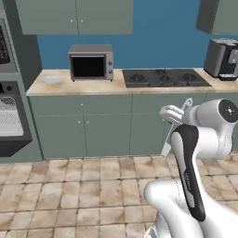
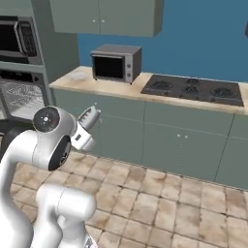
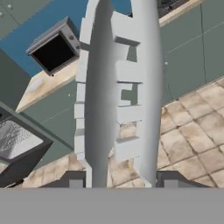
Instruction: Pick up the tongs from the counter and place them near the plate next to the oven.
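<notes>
The silvery-grey tongs [image 3: 118, 87] run up the middle of the hand view, and my gripper [image 3: 123, 179] is shut on them, one dark fingertip on each side. From the base views the tongs [image 1: 187, 104] [image 2: 90, 116] stick out of the raised hand, over the tiled floor and in front of the cabinets. The pale plate [image 1: 52, 80] [image 2: 77, 76] lies at the left end of the beige counter [image 1: 65, 87] [image 2: 101, 87], beside the built-in oven [image 1: 11, 116] [image 2: 22, 97] [image 3: 17, 144]. The gripper [image 1: 179, 111] [image 2: 85, 130] is well short of the counter.
A grey toaster oven [image 1: 91, 62] [image 2: 116, 63] [image 3: 54, 50] stands on the counter right of the plate. A black cooktop [image 1: 165, 78] [image 2: 193, 88] follows, then a coffee machine [image 1: 223, 58]. A microwave [image 2: 17, 36] sits above the oven. Wall cabinets hang overhead.
</notes>
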### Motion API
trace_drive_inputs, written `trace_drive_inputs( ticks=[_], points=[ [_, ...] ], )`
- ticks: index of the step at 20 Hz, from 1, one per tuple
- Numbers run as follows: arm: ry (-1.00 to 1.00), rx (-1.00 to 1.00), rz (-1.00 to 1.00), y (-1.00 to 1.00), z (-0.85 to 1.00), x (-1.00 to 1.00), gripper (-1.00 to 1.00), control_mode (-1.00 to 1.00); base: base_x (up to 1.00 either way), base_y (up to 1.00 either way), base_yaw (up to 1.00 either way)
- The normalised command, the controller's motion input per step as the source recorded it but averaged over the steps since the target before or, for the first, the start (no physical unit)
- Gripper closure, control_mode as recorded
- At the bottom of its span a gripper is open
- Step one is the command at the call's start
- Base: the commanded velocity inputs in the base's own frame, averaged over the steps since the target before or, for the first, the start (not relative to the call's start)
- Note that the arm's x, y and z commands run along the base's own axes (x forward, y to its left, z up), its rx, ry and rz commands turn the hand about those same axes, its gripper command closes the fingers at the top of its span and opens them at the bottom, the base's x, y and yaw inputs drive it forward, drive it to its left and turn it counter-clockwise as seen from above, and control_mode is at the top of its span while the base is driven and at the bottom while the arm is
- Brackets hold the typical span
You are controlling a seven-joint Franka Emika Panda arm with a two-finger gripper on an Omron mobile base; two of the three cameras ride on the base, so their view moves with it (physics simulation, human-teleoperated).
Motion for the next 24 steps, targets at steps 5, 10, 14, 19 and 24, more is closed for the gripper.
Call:
trace_drive_inputs(
  ticks=[5, 10, 14, 19, 24],
  points=[
    [0.0, 0.0, 0.0, 0.0, 0.0, 0.0, 1.0, 1.0, 1.0, 0.0, 0.26],
    [0.0, 0.0, 0.0, 0.0, 0.0, 0.0, 1.0, 1.0, 1.0, 0.01, 0.22],
    [0.0, 0.0, 0.0, 0.0, 0.0, 0.0, 1.0, 1.0, 1.0, 0.21, 0.12],
    [0.0, 0.0, 0.0, 0.0, 0.0, 0.0, 1.0, 1.0, 1.0, 0.53, 0.03],
    [0.0, 0.0, 0.0, 0.0, 0.0, 0.0, 1.0, 1.0, 1.0, 0.94, 0.0]
  ],
)
